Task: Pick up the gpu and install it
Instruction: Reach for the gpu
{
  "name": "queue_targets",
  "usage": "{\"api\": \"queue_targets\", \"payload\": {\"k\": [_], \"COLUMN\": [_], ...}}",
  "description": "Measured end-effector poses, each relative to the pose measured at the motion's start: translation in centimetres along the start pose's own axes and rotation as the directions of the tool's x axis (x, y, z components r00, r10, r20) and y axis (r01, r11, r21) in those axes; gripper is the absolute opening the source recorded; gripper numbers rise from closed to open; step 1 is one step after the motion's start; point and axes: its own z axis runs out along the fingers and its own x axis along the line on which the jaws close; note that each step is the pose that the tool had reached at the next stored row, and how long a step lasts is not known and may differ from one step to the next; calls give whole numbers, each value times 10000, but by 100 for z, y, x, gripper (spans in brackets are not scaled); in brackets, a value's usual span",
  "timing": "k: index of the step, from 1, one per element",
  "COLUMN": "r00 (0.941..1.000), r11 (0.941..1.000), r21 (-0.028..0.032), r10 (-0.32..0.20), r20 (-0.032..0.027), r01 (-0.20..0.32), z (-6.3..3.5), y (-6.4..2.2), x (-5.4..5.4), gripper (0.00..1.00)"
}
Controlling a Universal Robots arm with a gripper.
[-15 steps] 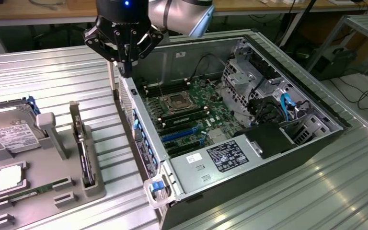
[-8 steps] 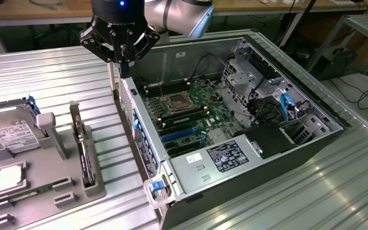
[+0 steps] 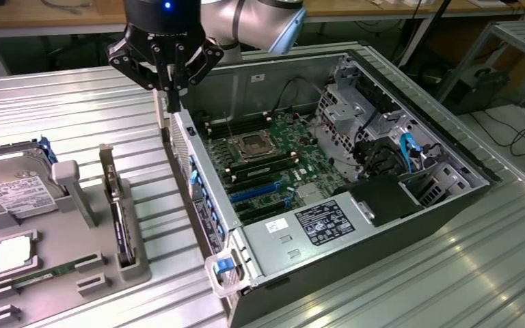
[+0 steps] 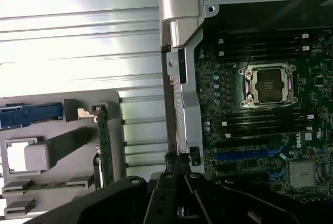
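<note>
In the exterior view my black jaws (image 3: 172,98) hang pressed together, with nothing between them. They point down over the wall of the open dark grey computer case (image 3: 385,205) that is on the exterior view's left. The case lies on the ribbed silver metal table (image 3: 71,109), and inside it I see the green motherboard (image 3: 276,160) with its square metal processor socket (image 3: 249,144).

The gpu (image 3: 120,222), a thin flat rectangular card, stands on its long edge in a slot of the moulded grey plastic tray (image 3: 62,246). The tray is on the exterior view's left of the case, with a strip of bare table between them. From here the card looks dark and very narrow, and its silver metal bracket rises at the far end. It is well apart from my jaws. In the same tray lie the silver hard drive (image 3: 16,188) with a white label and the narrow green RAM stick (image 3: 51,272).

In the wrist view my jaws (image 4: 179,182) are a dark shape just over the silver case wall. The motherboard (image 4: 260,130) and the socket (image 4: 269,83) are beyond this wall. The gpu (image 4: 105,146) shows here its green circuit board edge. It is upright in the grey tray (image 4: 67,146), and the bright table (image 4: 78,37) is around the tray.
</note>
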Motion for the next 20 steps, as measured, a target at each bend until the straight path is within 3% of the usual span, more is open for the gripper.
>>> {"api": "queue_targets", "payload": {"k": [20], "r00": [10000], "r11": [10000], "r21": [0], "r10": [0], "r20": [-1], "r01": [0], "z": [-4], "y": [-21], "x": [178], "gripper": [11]}}
